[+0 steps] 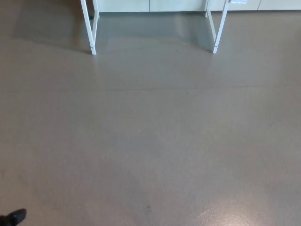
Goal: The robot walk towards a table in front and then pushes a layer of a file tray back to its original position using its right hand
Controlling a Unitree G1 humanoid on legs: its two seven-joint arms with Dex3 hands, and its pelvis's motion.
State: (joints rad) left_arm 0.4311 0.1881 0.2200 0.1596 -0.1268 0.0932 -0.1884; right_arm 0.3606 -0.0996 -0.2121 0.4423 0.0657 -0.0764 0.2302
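1. Grey floor fills nearly all you see, smooth and faintly glossy, running from the left hand in the bottom left corner up and away to the far edge
2. White cabinet fronts run along the top edge, far ahead of that hand and to its right
3. Two pairs of white table legs stand on the floor in front of the cabinet fronts: the left pair far ahead of the hand, the right pair well off to its right; the tabletop is cut off above
4. Of the left hand you get only a black tip, so you cannot tell whether it is released or clenched
5. Your right hand and the file tray are out of view
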